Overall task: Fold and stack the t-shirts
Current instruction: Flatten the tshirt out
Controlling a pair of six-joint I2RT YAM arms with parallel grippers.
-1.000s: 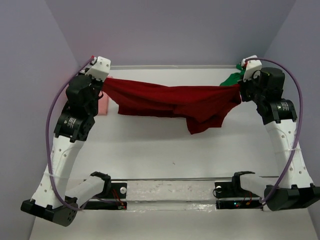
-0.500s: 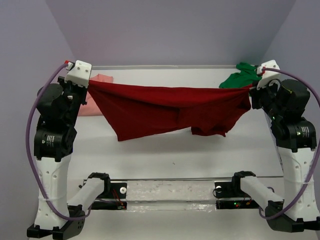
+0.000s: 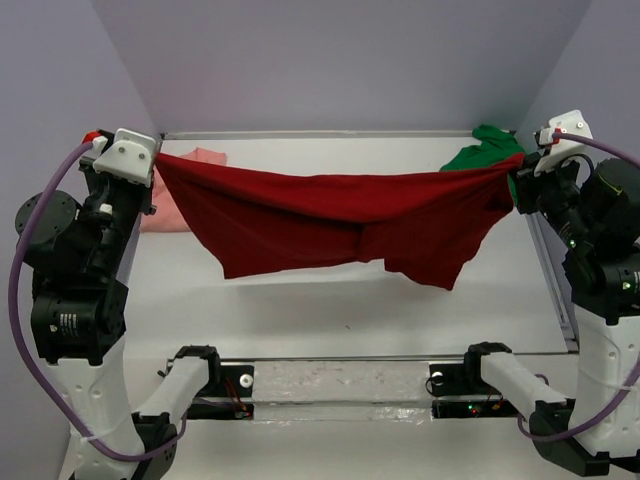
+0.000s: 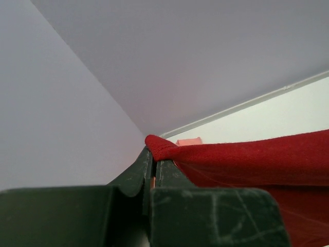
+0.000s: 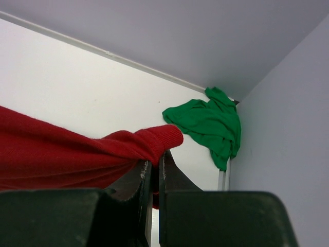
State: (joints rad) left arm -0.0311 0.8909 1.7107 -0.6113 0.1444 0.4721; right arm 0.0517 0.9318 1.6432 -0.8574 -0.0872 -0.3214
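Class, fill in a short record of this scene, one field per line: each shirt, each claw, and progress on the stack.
dark red shirt: stretched between both claws, sagging in the middle
left claw: shut on its left end
right claw: shut on its right end
pink shirt: loose at the far left of the table
green shirt: crumpled in the far right corner
stack: not started

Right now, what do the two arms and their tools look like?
The left arm and right arm match: white links, black joints with small labels, white wrist caps. A purple cable loops beside each. Tool fingers are dark and scuffed.
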